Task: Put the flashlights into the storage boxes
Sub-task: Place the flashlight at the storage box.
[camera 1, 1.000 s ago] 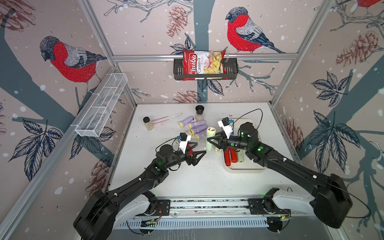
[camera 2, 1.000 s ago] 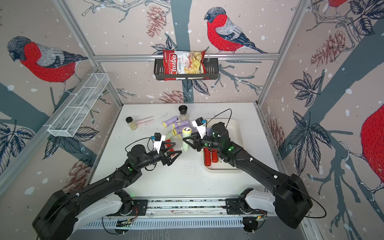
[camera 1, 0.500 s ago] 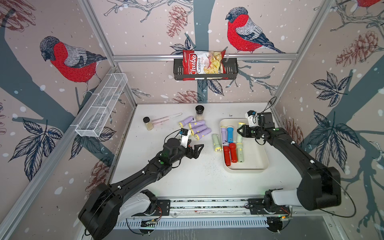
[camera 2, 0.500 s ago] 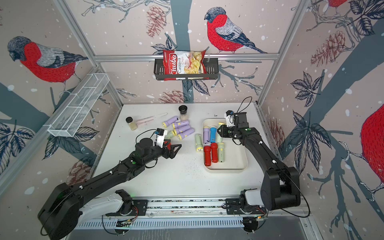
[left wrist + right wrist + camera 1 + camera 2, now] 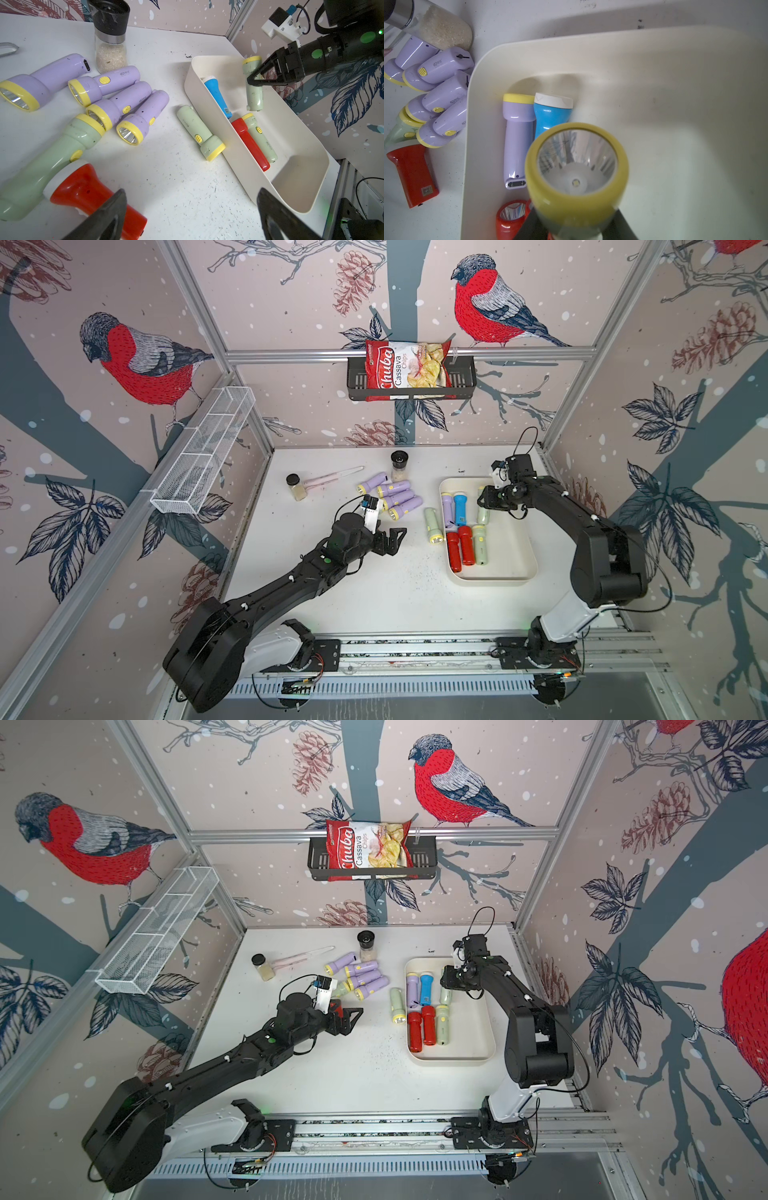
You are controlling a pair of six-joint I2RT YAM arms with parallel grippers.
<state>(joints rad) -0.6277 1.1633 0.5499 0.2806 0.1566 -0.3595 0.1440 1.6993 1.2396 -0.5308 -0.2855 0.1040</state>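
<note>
Storage tray (image 5: pixel 512 545) directly below right gripper (image 5: pixel 252 82). Jaws closed tight across a pale green flashlight (image 5: pixel 254 100), hanging tail-down (head toward the wrist). Best lowered straight down onto bare floor, laid flat beside the blue flashlight (image 5: pixel 216 96), then released.

White table (image 5: pixel 374 597): loose flashlights (image 5: pixel 400 501), cream tray (image 5: pixel 509 549), two jars (image 5: pixel 399 466).

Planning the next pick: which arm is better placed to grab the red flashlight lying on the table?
Left. The left gripper is open with the red flashlight right beside one finger, while the right gripper is shut on a pale green flashlight above the cream tray.
</note>
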